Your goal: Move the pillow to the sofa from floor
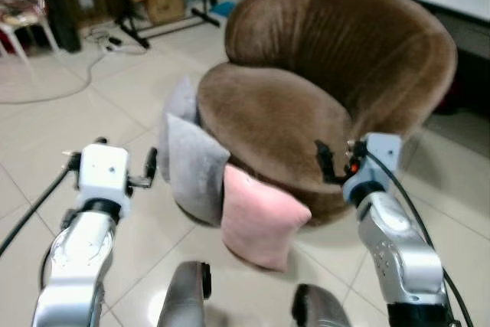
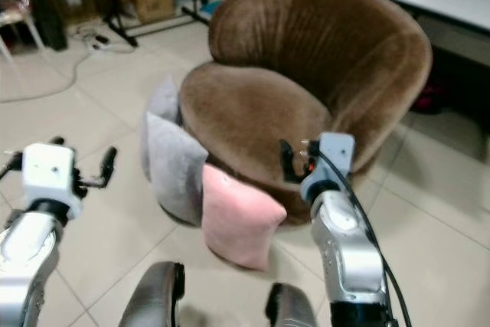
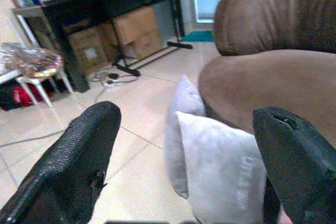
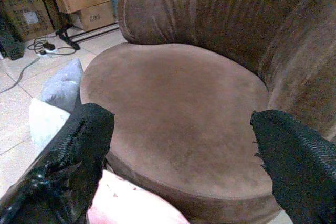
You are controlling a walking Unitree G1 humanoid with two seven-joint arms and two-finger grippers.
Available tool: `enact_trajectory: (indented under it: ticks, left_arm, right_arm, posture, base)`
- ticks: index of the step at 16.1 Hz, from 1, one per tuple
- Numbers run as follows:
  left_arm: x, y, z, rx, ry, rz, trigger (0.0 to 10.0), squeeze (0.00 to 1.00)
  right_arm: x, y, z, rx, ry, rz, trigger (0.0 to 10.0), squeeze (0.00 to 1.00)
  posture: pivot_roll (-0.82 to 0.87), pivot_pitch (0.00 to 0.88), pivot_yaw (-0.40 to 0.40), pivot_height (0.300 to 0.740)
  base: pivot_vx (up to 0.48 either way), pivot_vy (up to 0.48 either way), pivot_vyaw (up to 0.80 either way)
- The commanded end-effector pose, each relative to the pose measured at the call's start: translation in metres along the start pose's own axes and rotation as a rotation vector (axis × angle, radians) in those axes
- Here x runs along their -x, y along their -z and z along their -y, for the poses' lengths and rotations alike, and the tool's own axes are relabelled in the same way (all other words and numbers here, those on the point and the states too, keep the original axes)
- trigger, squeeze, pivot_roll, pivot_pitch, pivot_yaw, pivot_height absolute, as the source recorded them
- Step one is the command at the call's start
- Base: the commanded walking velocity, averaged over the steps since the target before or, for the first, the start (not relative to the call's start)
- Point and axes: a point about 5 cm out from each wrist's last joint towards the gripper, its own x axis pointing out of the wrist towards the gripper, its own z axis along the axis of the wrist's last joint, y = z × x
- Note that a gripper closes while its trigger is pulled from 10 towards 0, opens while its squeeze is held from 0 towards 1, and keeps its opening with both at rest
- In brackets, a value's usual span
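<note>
Leaning on round plush sofa [image 1: 306, 105]: soft square pillows [image 1: 256, 216].

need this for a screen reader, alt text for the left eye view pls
A round brown sofa chair with a pink pillow and two grey pillows leaning on its base on the tiled floor; open left gripper and right gripper raised before them.

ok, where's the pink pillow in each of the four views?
Left eye: pink pillow on the floor, leaning against the brown sofa.
Right eye: same spot, low centre.
Left wrist: cannot make it out.
Right wrist: bottom edge.
Shared landmark: the sofa's seat.
</note>
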Motion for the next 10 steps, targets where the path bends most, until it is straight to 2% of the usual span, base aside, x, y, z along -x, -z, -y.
enact_trajectory:
  ticks: [1, 7, 10]
  left_arm:
    - [-0.0015, -0.0045, 0.009, 0.011, 0.039, 0.013, 10.0, 0.0]
    - [-0.0012, -0.0044, 0.0098, 0.012, 0.052, 0.009, 10.0, 0.0]
    - [-0.0011, -0.0044, 0.0104, 0.012, 0.058, 0.01, 10.0, 0.0]
  right_arm:
    - [0.0016, 0.004, 0.0139, 0.004, 0.057, -0.021, 10.0, 0.0]
    - [0.0021, 0.0061, 0.0154, -0.006, 0.071, -0.039, 10.0, 0.0]
    - [0.0033, 0.0089, 0.0203, 0.01, 0.1, -0.045, 10.0, 0.0]
  posture:
    - [0.14, 0.0, -0.07, 0.595]
    - [0.14, 0.0, -0.068, 0.595]
    - [0.14, 0.0, -0.068, 0.595]
  base:
    - [0.281, 0.0, 0.0]
    - [0.281, 0.0, 0.0]
    - [0.281, 0.0, -0.7]
